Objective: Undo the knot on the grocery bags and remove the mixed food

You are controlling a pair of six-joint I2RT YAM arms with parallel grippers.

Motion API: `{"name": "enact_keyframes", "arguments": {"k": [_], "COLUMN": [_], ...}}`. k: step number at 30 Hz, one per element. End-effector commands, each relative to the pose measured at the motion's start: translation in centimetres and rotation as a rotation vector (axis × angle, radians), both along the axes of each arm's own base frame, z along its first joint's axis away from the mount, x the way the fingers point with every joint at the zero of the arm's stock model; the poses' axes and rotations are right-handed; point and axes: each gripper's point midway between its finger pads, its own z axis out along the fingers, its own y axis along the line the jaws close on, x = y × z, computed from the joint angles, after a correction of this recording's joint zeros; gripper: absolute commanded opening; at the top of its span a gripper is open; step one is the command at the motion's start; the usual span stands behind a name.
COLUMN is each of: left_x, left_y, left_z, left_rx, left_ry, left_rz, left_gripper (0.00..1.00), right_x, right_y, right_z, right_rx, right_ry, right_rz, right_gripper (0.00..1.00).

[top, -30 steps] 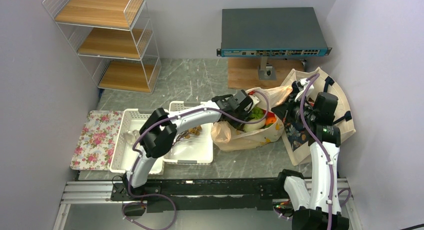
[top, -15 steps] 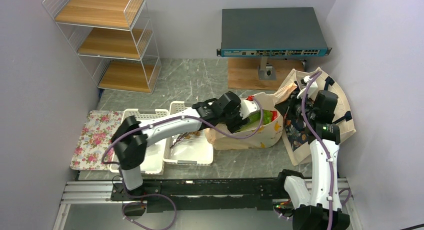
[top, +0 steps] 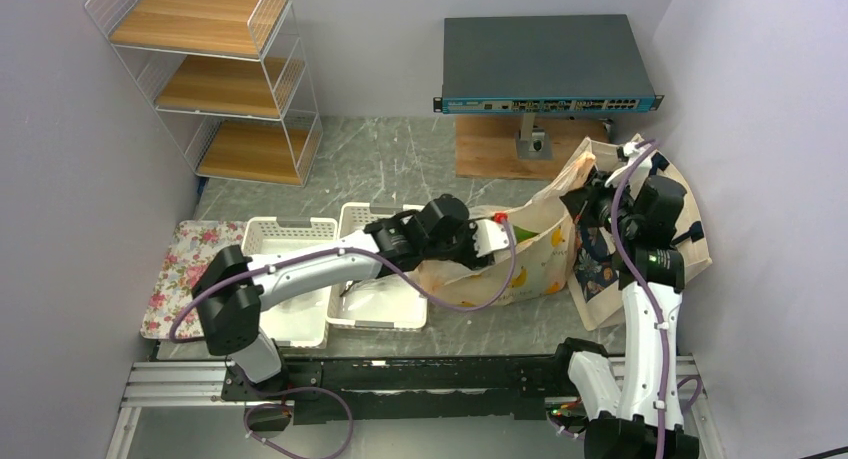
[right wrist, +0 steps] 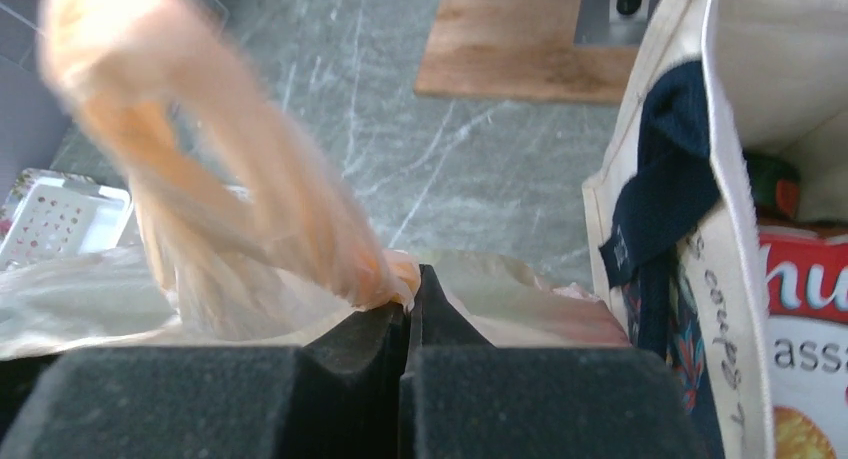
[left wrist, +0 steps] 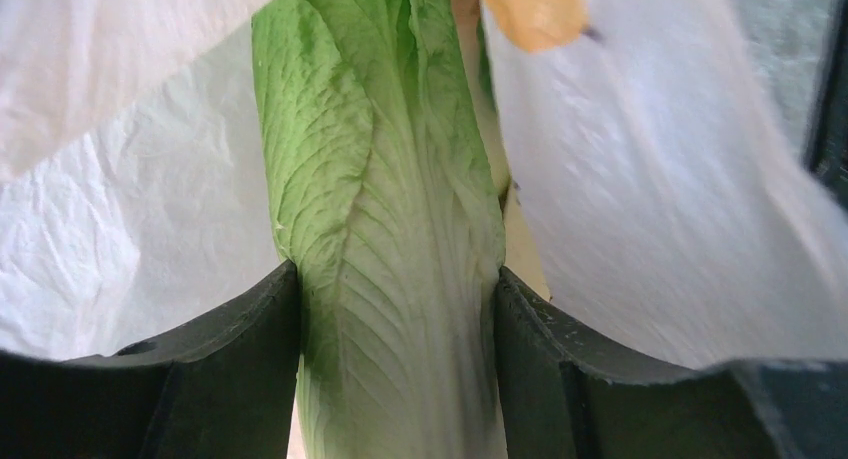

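**Here, two robot arms at a peach plastic bag**

Seen from above, the left arm stretches across the table to the plastic bag (top: 535,254), which lies slumped mid-table; the left gripper (left wrist: 395,279) is inside the bag's mouth; close up, its dark jaws stand part-spread w/ a head of green cabbage filling the gap and pressing on both inner faces, crinkly pale plastic all round it.

The right gripper (right wrist: 408,299) is up by the bag's far-right end; its jaws are pressed together, pinching a bit of peach plastic at the tips; the twisted top (right wrist: 250,199) rises from there as a blurred strand, so the bag is drawn taut toward the right arm.

Just beside, on the right, sits the cream tote (right wrist: 730,239); a navy strap (right wrist: 665,179) droops over its edge, a red snack packet (right wrist: 810,319) shows inside.

On the table's left side: two white baskets (top: 385,304) side by side under the left arm, then a floral tray (top: 180,279); wire shelf (top: 215,74) at the back-left corner; a grey box (top: 545,54) raised on a stand at the back.
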Motion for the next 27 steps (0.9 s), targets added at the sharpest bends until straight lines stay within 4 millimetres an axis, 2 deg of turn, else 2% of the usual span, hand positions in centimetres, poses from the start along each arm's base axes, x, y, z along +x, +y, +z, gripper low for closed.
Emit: {"name": "enact_keyframes", "arguments": {"k": [1, 5, 10, 13, 16, 19, 21, 24, 27], "left_x": [4.3, 7.0, 7.6, 6.2, 3.2, 1.6, 1.9, 3.0, 4.5], "left_y": [-1.5, -2.5, -3.8, -4.9, -5.7, -4.9, -4.0, -2.4, -0.8], "left_z": [4.5, 7.9, 9.9, 10.3, 9.9, 8.8, 8.8, 10.2, 13.1], "left_rx": [-0.081, -0.150, -0.220, -0.248, -0.222, -0.200, -0.198, -0.241, -0.308], "left_ry": [-0.062, -0.081, 0.060, 0.123, -0.015, -0.101, -0.142, -0.199, -0.216], "left_rz": [0.179, 0.302, 0.331, 0.238, 0.061, -0.026, -0.014, 0.040, 0.135], "left_gripper": [0.00, 0.00, 0.00, 0.00, 0.00, 0.00, 0.00, 0.00, 0.00], "right_x": [0.5, 1.0, 1.5, 1.6, 2.2, 3.1, 3.5, 3.5, 3.0], "right_y": [1.2, 1.5, 1.5, 1.5, 0.7, -0.1, -0.5, -0.6, -0.5], "right_z": [7.7, 9.5, 9.8, 8.9, 8.3, 8.0, 7.7, 6.6, 5.3], "right_rx": [-0.006, -0.008, -0.025, -0.030, -0.032, -0.032, -0.038, -0.052, -0.067], "right_ry": [-0.243, -0.276, -0.287, -0.270, -0.258, -0.248, -0.237, -0.203, -0.158], "right_rz": [0.066, 0.097, 0.119, 0.120, 0.076, 0.030, 0.015, 0.016, 0.037], "right_gripper": [0.00, 0.00, 0.00, 0.00, 0.00, 0.00, 0.00, 0.00, 0.00]}}
